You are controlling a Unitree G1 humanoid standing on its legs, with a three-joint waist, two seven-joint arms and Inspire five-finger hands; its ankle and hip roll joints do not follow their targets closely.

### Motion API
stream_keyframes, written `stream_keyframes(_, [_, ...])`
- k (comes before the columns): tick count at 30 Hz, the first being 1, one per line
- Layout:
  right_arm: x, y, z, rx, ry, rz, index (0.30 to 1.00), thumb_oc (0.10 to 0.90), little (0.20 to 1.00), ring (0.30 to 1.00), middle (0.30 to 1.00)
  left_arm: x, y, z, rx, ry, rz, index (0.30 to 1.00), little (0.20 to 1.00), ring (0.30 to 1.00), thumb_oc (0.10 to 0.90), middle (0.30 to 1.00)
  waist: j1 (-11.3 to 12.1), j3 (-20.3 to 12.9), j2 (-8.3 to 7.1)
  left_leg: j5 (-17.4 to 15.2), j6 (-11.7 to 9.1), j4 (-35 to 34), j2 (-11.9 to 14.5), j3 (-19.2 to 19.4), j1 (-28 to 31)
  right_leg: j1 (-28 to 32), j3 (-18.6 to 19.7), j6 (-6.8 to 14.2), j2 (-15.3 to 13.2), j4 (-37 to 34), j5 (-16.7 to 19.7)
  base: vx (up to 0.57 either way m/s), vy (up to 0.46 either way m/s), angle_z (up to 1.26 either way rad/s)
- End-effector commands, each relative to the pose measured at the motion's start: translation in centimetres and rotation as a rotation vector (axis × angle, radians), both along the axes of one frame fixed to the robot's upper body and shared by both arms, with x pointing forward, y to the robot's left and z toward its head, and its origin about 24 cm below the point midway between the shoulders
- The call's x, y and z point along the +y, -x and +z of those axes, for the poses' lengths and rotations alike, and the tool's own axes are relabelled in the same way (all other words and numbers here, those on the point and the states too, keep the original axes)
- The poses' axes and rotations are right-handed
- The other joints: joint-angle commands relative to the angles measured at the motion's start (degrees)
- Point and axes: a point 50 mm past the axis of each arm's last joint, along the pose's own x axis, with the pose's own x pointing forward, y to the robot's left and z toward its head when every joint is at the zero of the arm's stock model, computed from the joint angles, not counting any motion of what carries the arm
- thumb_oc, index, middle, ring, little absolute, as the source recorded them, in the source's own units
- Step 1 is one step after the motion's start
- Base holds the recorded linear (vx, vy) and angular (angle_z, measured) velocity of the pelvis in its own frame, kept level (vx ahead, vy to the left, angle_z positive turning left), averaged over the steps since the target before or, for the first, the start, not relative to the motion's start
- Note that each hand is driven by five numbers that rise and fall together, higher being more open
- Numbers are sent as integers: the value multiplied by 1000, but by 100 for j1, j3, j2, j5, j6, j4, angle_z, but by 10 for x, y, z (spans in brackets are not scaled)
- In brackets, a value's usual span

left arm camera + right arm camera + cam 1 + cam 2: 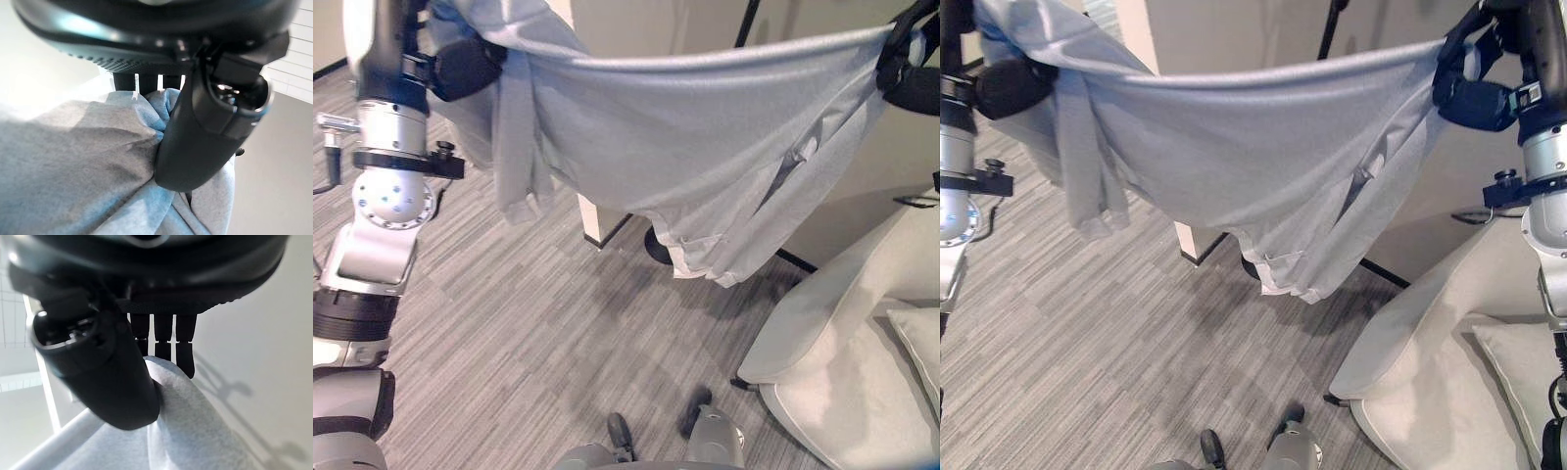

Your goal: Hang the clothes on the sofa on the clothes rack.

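light grey garment [705, 127] stretched wide in the air between both raised hands, its top edge taut, its lower folds and hem hanging free above the striped carpet [529, 323]. pale sofa [842, 362] at lower right, a cushion [920, 352] resting on it. left hand [465, 67] grips one upper corner, thumb and fingers closed round bunched cloth. right hand [1474, 83] grips the opposite corner, thumb pinching the fabric against the fingers. a pale bit of the cloth shows by the right hand.
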Motion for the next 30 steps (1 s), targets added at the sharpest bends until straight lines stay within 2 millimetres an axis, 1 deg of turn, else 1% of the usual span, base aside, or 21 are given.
stream_keyframes(1, [-2,26,52,-240,31,-25,300,400,300,300,300,-12,31,29,-238,-56,-63,300,300,300,400,300,152,-827,-216,-589,-877,-33,892,518,446,1162,266,82,334,-1179,792,176,-144,5])
stream_keyframes(6, [0,33,51,-249,40,9,300,400,300,300,300,-13,29,24,-231,-33,-75,300,300,300,400,300,84,-1023,-169,-607,-949,-33,1022,618,613,1338,344,31,559,-1234,628,165,-156,-12])
stream_keyframes(10, [2,37,54,-272,45,26,300,400,300,300,300,-16,28,23,-237,-1,-103,300,300,300,400,300,51,-1020,-172,-525,-1056,119,1134,669,662,1468,353,-62,676,-1234,468,109,-154,-19])
stream_keyframes(11, [4,40,56,-287,38,49,300,400,300,300,300,-17,28,21,-249,48,-124,300,300,300,400,300,42,-971,-236,-584,-1155,610,1274,670,531,1580,372,-179,729,-1234,319,97,-194,-19])
stream_keyframes(12, [3,41,55,-287,38,48,300,400,300,300,300,-17,28,21,-249,49,-126,300,300,300,400,300,41,-961,-232,-647,-1182,753,1331,649,476,1593,359,-205,751,-1234,292,162,-279,-3])
stream_keyframes(13, [5,44,57,-311,32,66,300,400,300,300,300,-14,30,16,-267,133,-147,300,300,300,400,300,81,-894,-331,-462,-1305,1448,1542,608,313,1733,414,-341,825,-1234,121,143,-227,-6])
stream_keyframes(14, [7,45,57,-317,29,76,300,400,300,300,300,-12,31,12,-267,161,-152,300,300,300,400,300,111,-856,-353,-349,-1389,1965,1721,545,190,1817,448,-442,912,-1234,-11,138,-238,-8])
stream_keyframes(15, [7,45,57,-316,30,77,300,400,300,300,300,-12,32,12,-267,162,-152,300,300,300,400,300,110,-842,-328,-391,-1440,2125,1812,516,130,1830,448,-485,966,-1234,-48,175,-228,-13])
stream_keyframes(16, [14,46,59,-323,33,116,300,400,300,300,300,-9,33,8,-268,194,-149,300,300,300,400,300,257,-748,-429,23,-1508,2986,1990,189,-87,1979,594,-625,1098,-1234,-242,168,-239,-44])
stream_keyframes(17, [18,46,61,-323,21,153,300,400,300,300,300,-9,35,8,-277,205,-155,300,300,300,400,300,322,-669,-452,171,-1580,3540,2078,-81,-335,2071,671,-722,1200,-1234,-334,212,-264,-62])
stream_keyframes(19, [18,45,60,-321,-7,181,300,400,300,300,300,-6,36,7,-286,222,-148,300,300,300,400,300,339,-610,-479,134,-1586,3889,2137,-262,-583,2122,694,-791,1271,-1234,-402,50,-101,-59])
stream_keyframes(20, [21,46,61,-315,7,192,300,400,300,300,300,-4,41,9,-308,225,-148,300,300,300,400,300,419,-554,-565,-69,-1373,3719,1902,-468,-910,2134,758,-791,1253,-1234,-325,27,22,-50])
stream_keyframes(22, [24,49,64,-325,21,207,300,400,300,300,300,-3,47,13,-342,215,-138,300,300,300,400,300,471,-570,-592,-221,-1269,3143,1765,-623,-1032,2147,873,-716,1229,-1234,-308,79,51,-43])
stream_keyframes(23, [24,49,64,-325,22,208,300,400,300,300,300,-3,48,13,-342,216,-137,300,300,300,400,300,475,-574,-601,-205,-1261,3091,1742,-603,-1002,2145,881,-708,1211,-1234,-304,89,65,-33])
stream_keyframes(24, [25,49,66,-331,32,208,300,400,300,300,300,-3,50,15,-353,203,-128,300,300,300,400,300,521,-574,-618,-320,-1207,2593,1665,-637,-1000,2143,936,-656,1182,-1234,-293,100,90,-41])
stream_keyframes(25, [26,49,68,-339,38,208,300,400,300,300,300,-3,52,17,-369,193,-121,300,300,300,400,300,614,-566,-599,-274,-1203,2007,1590,-840,-1077,2175,1008,-615,1203,-1234,-317,101,84,-29])
stream_keyframes(26, [27,49,69,-340,40,208,300,400,300,300,300,-3,52,17,-369,194,-119,300,300,300,400,300,611,-573,-607,-213,-1202,1882,1558,-824,-1021,2170,1009,-612,1186,-1234,-314,135,76,-35])
stream_keyframes(27, [29,49,72,-350,45,215,300,400,300,300,300,-1,53,20,-384,190,-103,300,300,300,400,300,724,-569,-579,55,-1236,1221,1446,-1141,-1058,2211,1105,-597,1236,-1234,-353,247,73,-46])
stream_keyframes(28, [27,46,76,-374,27,197,300,400,300,300,300,-1,57,28,-432,169,-82,300,300,300,400,300,835,-550,-514,460,-1382,324,1329,-1676,-1287,2331,1308,-600,1313,-1234,-449,242,70,-54])
stream_keyframes(29, [27,45,77,-376,27,197,300,400,300,300,300,-1,56,29,-434,169,-80,300,300,300,400,300,829,-551,-513,505,-1393,258,1333,-1680,-1267,2324,1304,-607,1322,-1234,-452,327,110,-67])
stream_keyframes(30, [27,40,73,-365,-8,214,300,400,300,300,300,-1,59,31,-455,168,-76,300,300,300,400,300,810,-666,-391,543,-1397,-33,1298,-1724,-1034,2343,1394,-549,1388,-1234,-464,239,122,-69])
